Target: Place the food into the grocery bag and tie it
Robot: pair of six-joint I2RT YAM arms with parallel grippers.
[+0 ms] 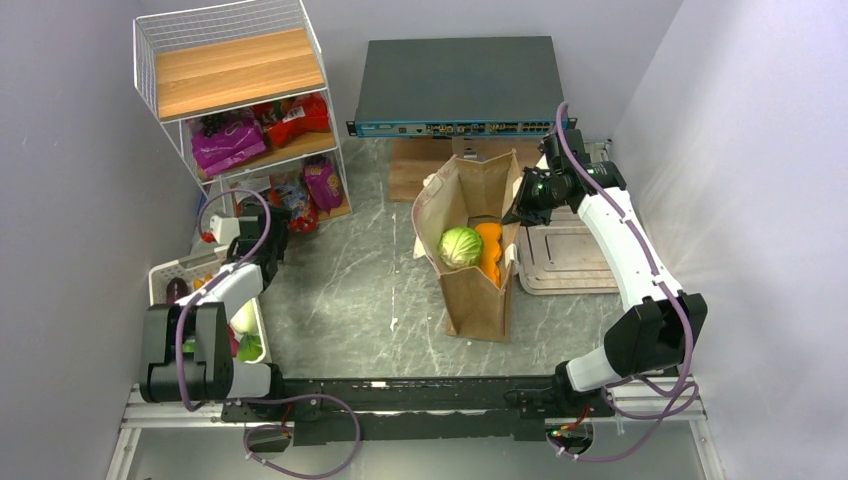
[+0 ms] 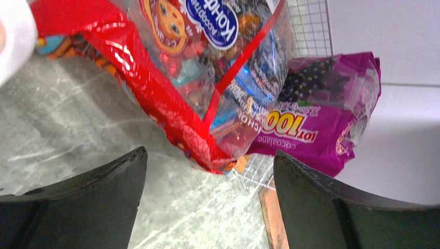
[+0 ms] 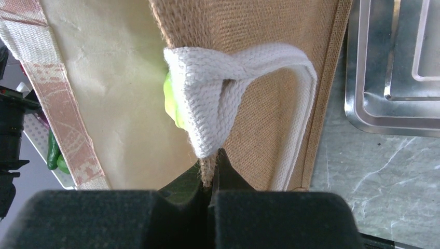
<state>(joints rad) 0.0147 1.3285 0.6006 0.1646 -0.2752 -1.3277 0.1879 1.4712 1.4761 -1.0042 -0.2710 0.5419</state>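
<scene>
My right gripper (image 3: pixel 211 174) has its fingers pinched together on the rim of the grocery bag (image 1: pixel 478 280), just where a cream handle (image 3: pixel 223 98) loops over the edge; as I read it, that grip is holding the mouth open. The bag stands upright mid-table, between the two arms; inside it I see the cabbage (image 1: pixel 460 246) and, touching it, the orange carrot-like piece (image 1: pixel 489 250); so two items are in. My left gripper (image 2: pixel 208 155) is far over at the foot of the wire shelf (image 1: pixel 240 100), fingers spread wide with nothing between them, pointed at a red snack packet (image 2: pixel 171 98); a purple packet (image 2: pixel 316 124) lies against it on the far side; further packets (image 1: pixel 290 118) sit on the shelf's middle tier. I judge the loading roughly half done; the packets have to come across and go in; the handles are not yet tied; closing on the red packet looks like my next move.
</scene>
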